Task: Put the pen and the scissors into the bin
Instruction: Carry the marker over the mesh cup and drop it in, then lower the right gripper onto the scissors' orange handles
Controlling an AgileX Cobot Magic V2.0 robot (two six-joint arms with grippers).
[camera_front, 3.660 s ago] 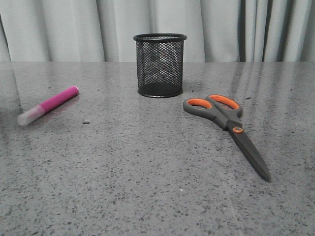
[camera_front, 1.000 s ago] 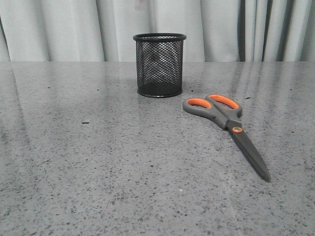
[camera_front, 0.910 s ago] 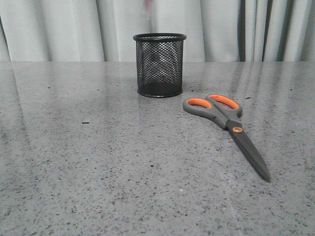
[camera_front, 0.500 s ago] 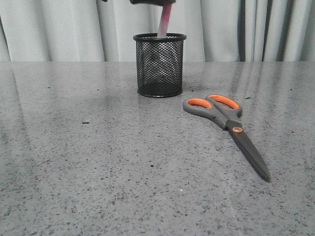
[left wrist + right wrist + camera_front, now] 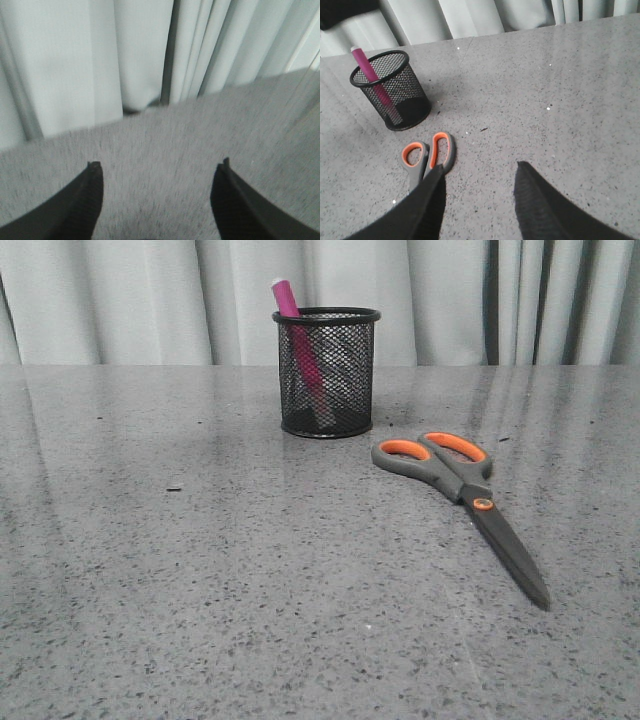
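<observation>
The magenta pen (image 5: 298, 340) stands tilted inside the black wire-mesh bin (image 5: 327, 372), its top end sticking out over the rim; both also show in the right wrist view, the pen (image 5: 370, 75) in the bin (image 5: 395, 92). The scissors (image 5: 460, 495), grey handles lined in orange, lie flat on the table right of the bin, blades pointing toward the front. My right gripper (image 5: 479, 167) is open and empty above the table, with the scissors' handles (image 5: 427, 155) just beside its one finger. My left gripper (image 5: 159, 167) is open and empty over bare table near the curtain.
The grey speckled table (image 5: 200, 570) runs back to a pale curtain (image 5: 120, 300). A tiny dark speck (image 5: 173, 488) lies left of the middle.
The pen left the table's left side, came down from above into the bin and now stands in it, let go. The gripper that held it has gone out of the front view. The scissors have not moved.
</observation>
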